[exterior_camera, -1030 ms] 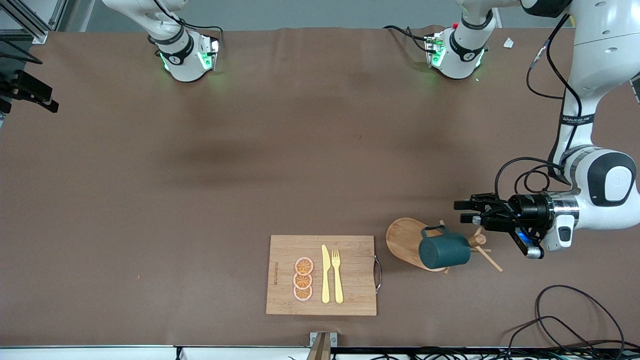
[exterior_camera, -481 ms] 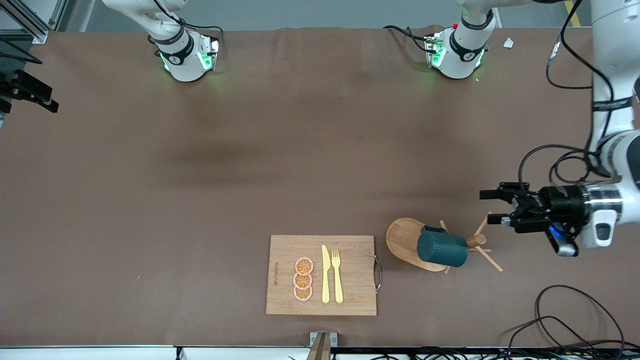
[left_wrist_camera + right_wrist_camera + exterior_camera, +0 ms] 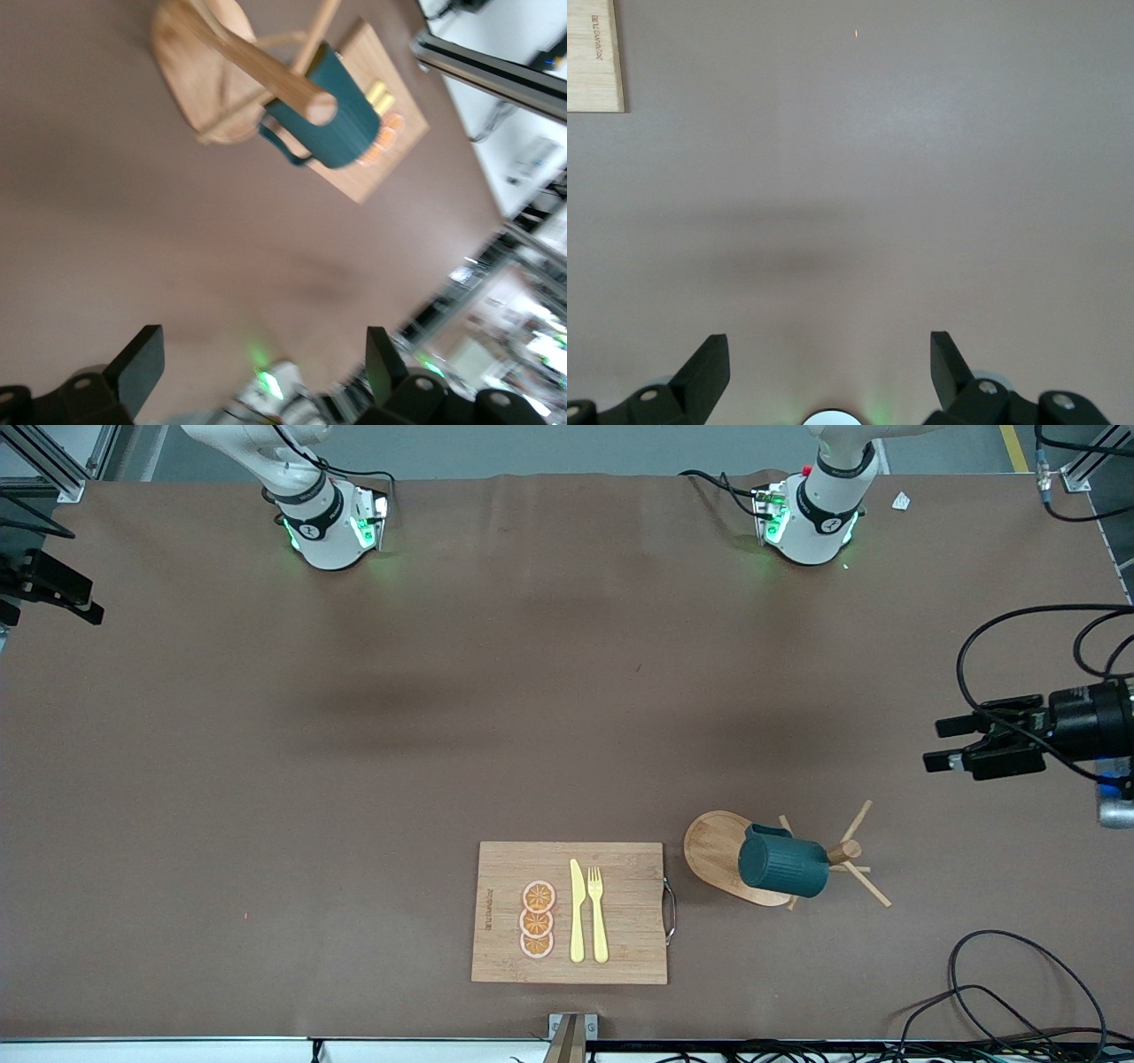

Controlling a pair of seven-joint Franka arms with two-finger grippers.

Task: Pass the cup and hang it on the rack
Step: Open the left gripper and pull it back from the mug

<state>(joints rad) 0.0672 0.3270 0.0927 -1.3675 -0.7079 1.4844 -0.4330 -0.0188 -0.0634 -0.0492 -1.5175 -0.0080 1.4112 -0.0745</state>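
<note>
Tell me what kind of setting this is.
Most likely a robotics lab bench, not a kitchen: two arm bases bolted to a brown-covered table, loose cables at its edge, and staged props, a cutting board with toy cutlery beside a mug rack.

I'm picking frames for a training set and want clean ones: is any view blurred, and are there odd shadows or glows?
Front view: sharp, with soft dark shadow bands on the table and green glow at both arm bases. Left wrist view: smeared toward the background, yet the cup on the rack reads clearly. Right wrist view: a faint shadow band and a green glow between the fingers.
</note>
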